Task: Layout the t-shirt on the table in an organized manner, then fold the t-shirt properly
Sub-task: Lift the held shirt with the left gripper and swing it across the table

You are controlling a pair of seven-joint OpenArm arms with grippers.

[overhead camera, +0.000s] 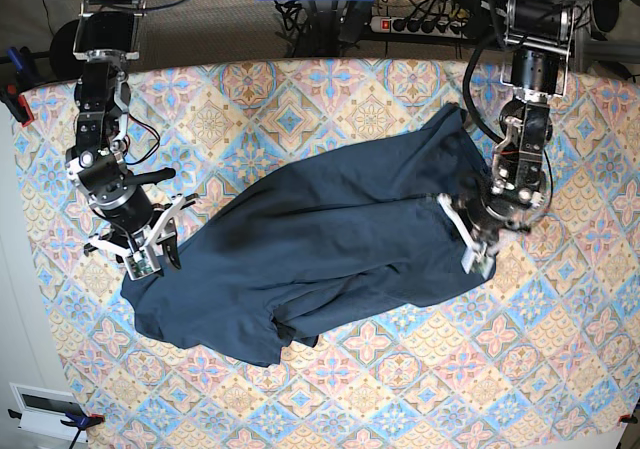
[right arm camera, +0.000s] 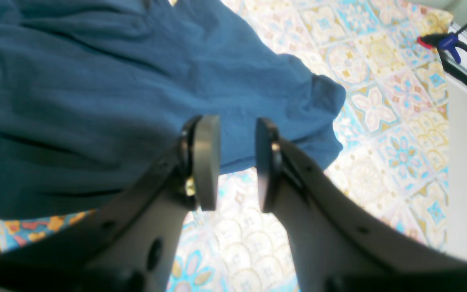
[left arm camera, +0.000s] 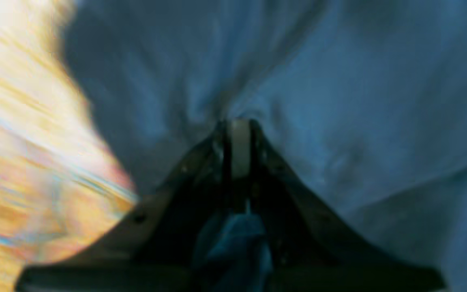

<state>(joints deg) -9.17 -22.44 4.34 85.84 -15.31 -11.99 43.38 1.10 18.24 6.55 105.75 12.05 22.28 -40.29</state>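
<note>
The t-shirt [overhead camera: 320, 254] is dark navy blue and soft. It lies in a crumpled heap across the middle of the table [overhead camera: 400, 389], stretched from about 8 o'clock up to about 2 o'clock. It is full of folds and bumps. I cannot pick out the sleeves or the collar.

The left gripper [overhead camera: 478, 237] sits at the shirt's 3 o'clock edge. Its jaws are pressed together on a pinch of the shirt's cloth, and creases run out from that spot. The left wrist view is very blurry, so the table cloth there is only a smear of yellow and pink.

The right gripper [overhead camera: 150, 254] is at the shirt's 9 o'clock edge. Its 2 jaws stand apart with nothing between them, and they sit over the shirt's hem. A blue and red clamp [right arm camera: 446, 41] shows at the table's edge, partly cut off.
</note>
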